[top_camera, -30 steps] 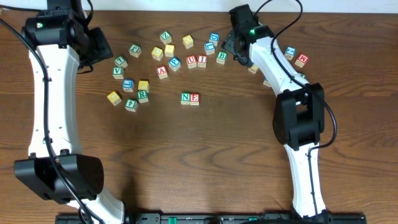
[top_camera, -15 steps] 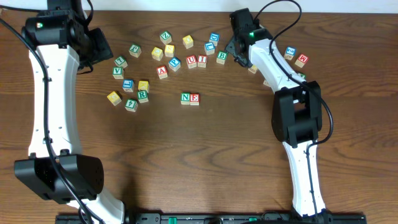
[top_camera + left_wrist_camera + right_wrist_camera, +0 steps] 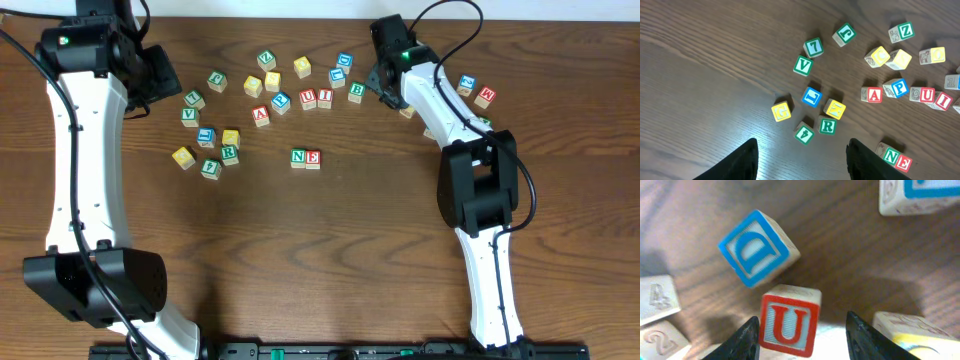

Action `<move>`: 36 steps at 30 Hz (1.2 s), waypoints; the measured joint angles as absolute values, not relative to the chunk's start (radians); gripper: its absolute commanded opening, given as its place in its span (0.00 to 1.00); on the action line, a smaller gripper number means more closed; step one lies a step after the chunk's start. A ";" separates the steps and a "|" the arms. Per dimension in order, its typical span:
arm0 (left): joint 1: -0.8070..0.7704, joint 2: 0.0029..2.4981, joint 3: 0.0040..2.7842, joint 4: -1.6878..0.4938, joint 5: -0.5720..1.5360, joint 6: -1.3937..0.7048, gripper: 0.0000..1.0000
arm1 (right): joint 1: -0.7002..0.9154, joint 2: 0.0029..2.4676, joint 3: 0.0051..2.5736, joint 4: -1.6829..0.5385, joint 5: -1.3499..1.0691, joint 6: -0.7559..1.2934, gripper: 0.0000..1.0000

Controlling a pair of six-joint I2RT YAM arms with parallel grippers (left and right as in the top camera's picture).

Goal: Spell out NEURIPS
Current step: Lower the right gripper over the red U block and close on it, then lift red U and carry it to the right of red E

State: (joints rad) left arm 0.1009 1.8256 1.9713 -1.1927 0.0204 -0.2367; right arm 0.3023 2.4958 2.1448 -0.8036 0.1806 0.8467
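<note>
Nearest the robot's base, out on the table [image 3: 330, 250], the green N cube [image 3: 299, 157] and the red E cube [image 3: 313, 158] sit touching, N on the left, reading NE from overhead. A little farther and off to the left, there's the green R cube [image 3: 229, 153] tucked into a loose cluster, with a green V cube [image 3: 190, 116] beyond it. Farther still runs a ragged row: a red A cube [image 3: 261, 114], the blue P cube [image 3: 281, 101] turned on the diagonal, then the U cube [image 3: 308, 97] touching the I cube [image 3: 324, 97], both red. And at the far edge, the arms! The left gripper [image 3: 802, 160] hovers over the far left, fingers spread, bare wood between them, grasping nothing. The right gripper [image 3: 380, 82] hangs over the far cluster just beside a green B cube [image 3: 357, 91]. Its wrist camera shows a red-framed U [image 3: 789, 325] right between the fingertips. One finger is just beside the cube's edge and there is a clear gap on the other side, so the jaws are released, not clamped. A blue-lettered cube [image 3: 757, 247] lies just beyond it. This U is not the one next to the I.
</note>
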 measured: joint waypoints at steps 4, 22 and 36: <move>0.101 1.826 1.971 -1.193 0.020 -0.237 0.56 | 0.302 2.496 2.145 -0.830 0.178 0.810 0.51; 0.101 1.826 1.971 -1.193 0.020 -0.237 0.56 | 0.302 2.496 2.145 -0.842 0.123 0.568 0.49; 0.101 1.826 1.971 -1.193 0.020 -0.237 0.56 | 0.302 2.496 2.145 -0.767 0.158 0.551 0.42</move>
State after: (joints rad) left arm 0.1009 1.8256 1.9713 -1.1927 0.0204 -0.2367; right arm 0.3023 2.4958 2.1448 -0.7673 0.1581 0.5507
